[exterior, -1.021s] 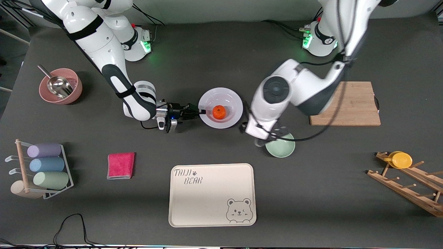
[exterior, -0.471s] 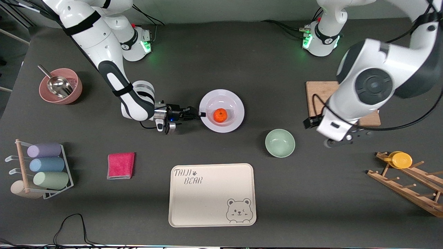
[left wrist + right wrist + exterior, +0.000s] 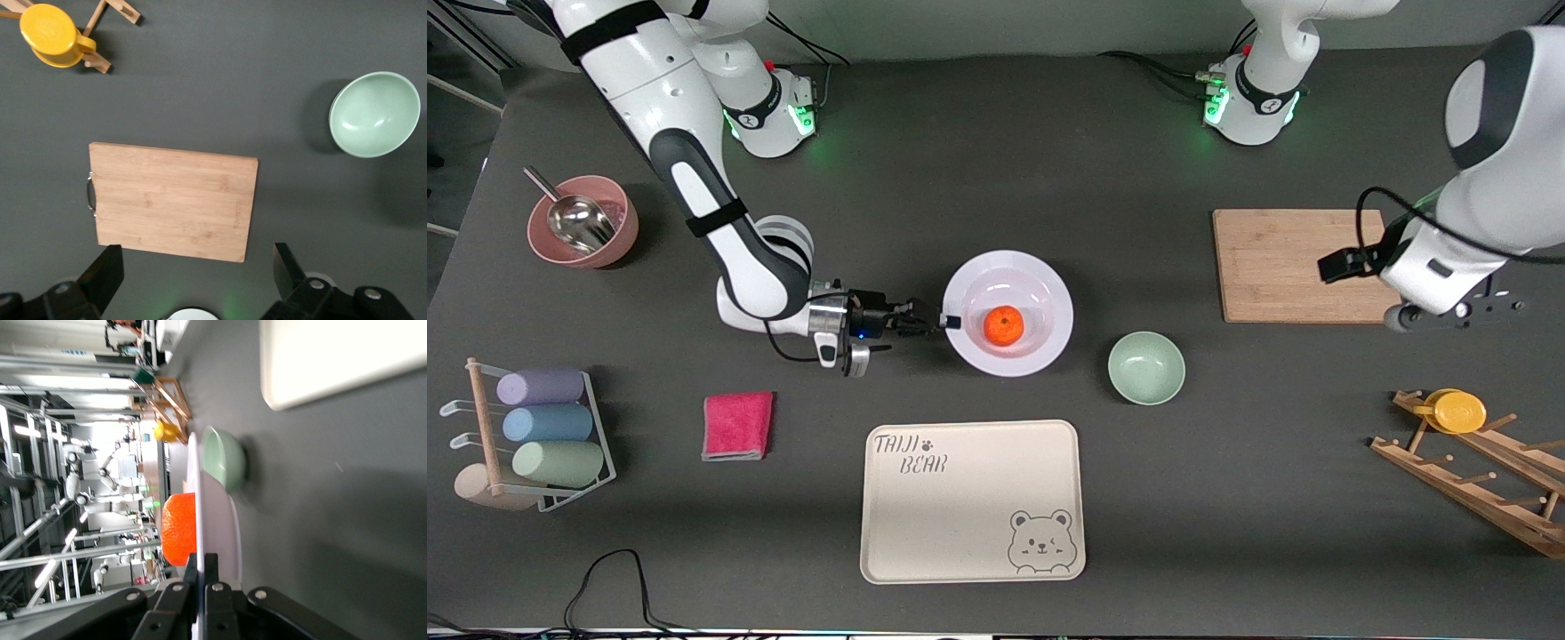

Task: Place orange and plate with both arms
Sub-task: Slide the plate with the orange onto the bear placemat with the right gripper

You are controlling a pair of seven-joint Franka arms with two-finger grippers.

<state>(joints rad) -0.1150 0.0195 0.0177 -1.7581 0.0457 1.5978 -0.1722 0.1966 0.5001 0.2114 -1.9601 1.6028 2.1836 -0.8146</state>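
Right tool pinched shut on the plate rim, carrying the orange toward the tray. Left tool wide over the cutting board, drawing back.

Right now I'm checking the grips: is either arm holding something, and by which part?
The right gripper has its jaws shut on the rim of the plate, which carries the orange. The left gripper, over the cutting board, is open and holds nothing.

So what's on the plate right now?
The orange sits in the shallow centre of the plate. The right claw is shut on the plate's rim. The patch of plate under the orange is covered.
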